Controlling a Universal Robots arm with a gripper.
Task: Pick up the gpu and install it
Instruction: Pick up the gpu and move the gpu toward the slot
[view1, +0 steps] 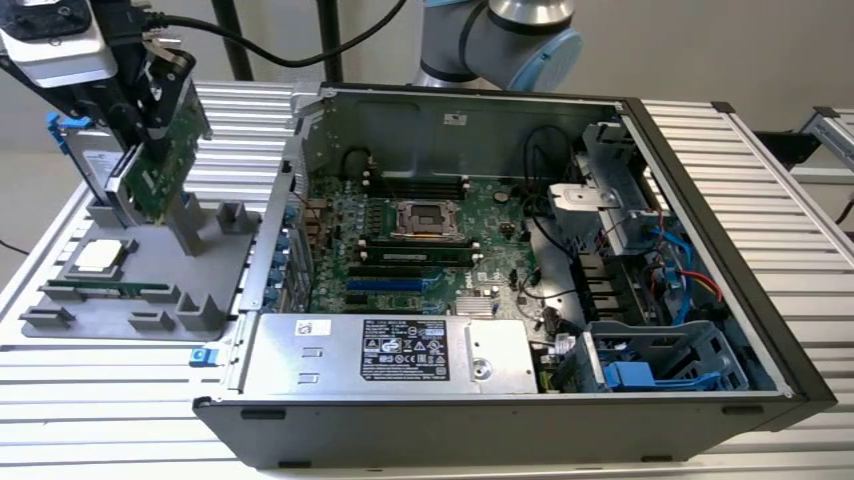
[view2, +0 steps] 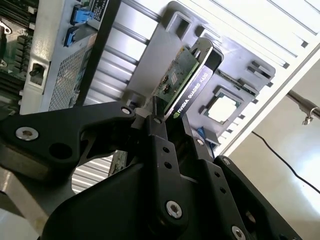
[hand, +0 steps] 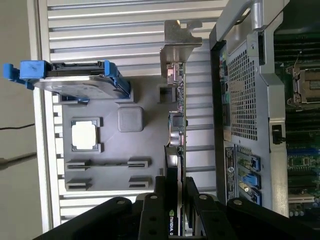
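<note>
We find the black two-fingered gripper (view2: 167, 117) closed on the gpu (view2: 195, 70), a thin card with a green circuit board on one face and a black shroud on the other. The fingers (view2: 156, 131) press on its two flat faces partway along its upper long edge.

The card's long axis runs across the gripper, roughly level, from front to back in the exterior view. Its silver end bracket (hand: 179, 42) is at the back end, off to one side of the fingers. In the first wrist view we see the card edge-on, its thin edge in line with the nearby wall of the case.

Below the card lies the grey moulded holder tray (hand: 112, 150). The card's lower edge shows against the tray's upright posts; we cannot tell whether it touches them. On the tray are a square silver processor chip (hand: 84, 135) and, standing on edge, a silver hard drive with blue rails (hand: 75, 82), well apart from the card.

A strip of the ribbed aluminium table (view1: 107, 400) separates the tray from the open dark-grey computer case (view1: 467, 430), at the exterior view's right of the card. The case's open side faces up. Inside, the green motherboard (view1: 334, 230) lies flat, with a silver power supply box (view1: 387, 350) along its near edge.
</note>
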